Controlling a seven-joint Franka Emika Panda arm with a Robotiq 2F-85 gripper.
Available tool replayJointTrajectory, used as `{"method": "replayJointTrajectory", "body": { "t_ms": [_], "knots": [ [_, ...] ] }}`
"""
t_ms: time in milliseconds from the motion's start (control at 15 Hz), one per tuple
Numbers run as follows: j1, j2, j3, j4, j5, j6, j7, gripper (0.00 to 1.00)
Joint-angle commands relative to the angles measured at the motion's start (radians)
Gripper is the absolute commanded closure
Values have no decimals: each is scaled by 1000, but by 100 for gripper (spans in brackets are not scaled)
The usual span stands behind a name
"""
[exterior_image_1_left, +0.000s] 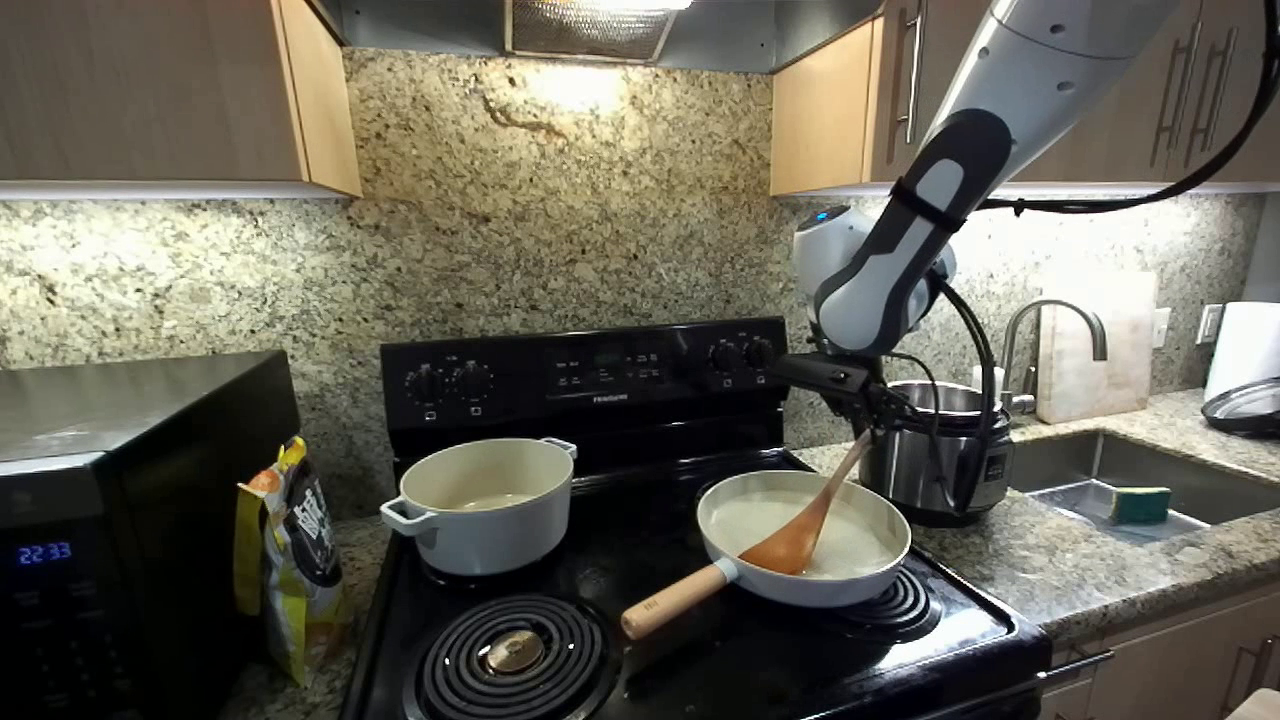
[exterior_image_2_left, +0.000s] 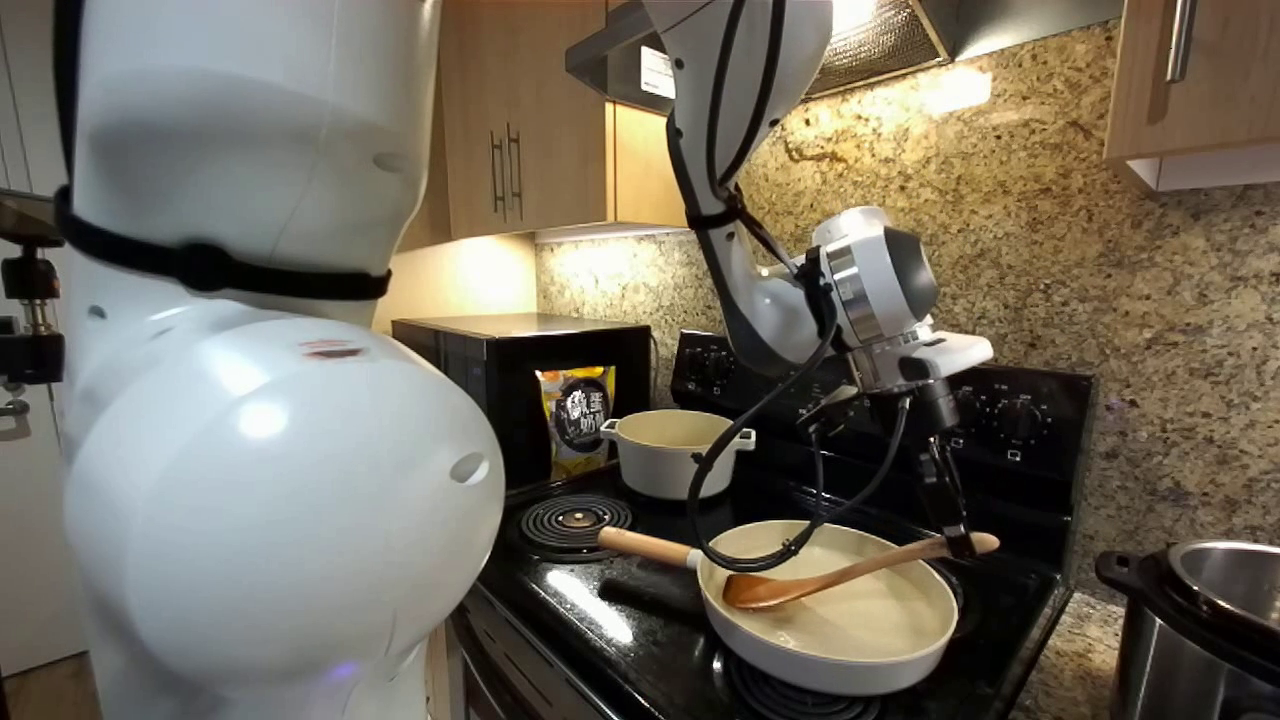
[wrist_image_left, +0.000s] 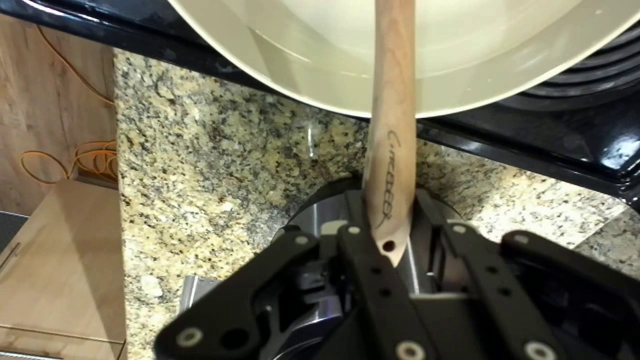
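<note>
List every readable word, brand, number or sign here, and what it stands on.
"22:33": microwave clock
"FRIGIDAIRE", faint: stove panel
"蛋", "奶", other characters unclear: yellow-and-black bag
Ending "BEER", start unclear: wooden spoon
Too small or blurred: marks on pan handle, stove knobs, cooker panel; hood label; arm label.

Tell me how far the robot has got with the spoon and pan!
Done: the pan sits over a burner, and the wooden spoon has its broad end inside it.
In hand: the gripper holds the spoon's handle between its fingers.
Left: probably letting go of the spoon, at least, because it's not released yet. Whether any stirring has happened, I can't tell.
</note>
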Motion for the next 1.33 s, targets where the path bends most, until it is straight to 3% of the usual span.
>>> {"method": "replayJointTrajectory", "body": {
  "t_ms": [0,733,1267],
  "knots": [
    [-28,-59,-23,-80,-14,48,-11,88],
    [-117,-75,-88,-44,5,35,-79,89],
    [-106,-48,-72,74,3,-26,-58,89]
  ]
}}
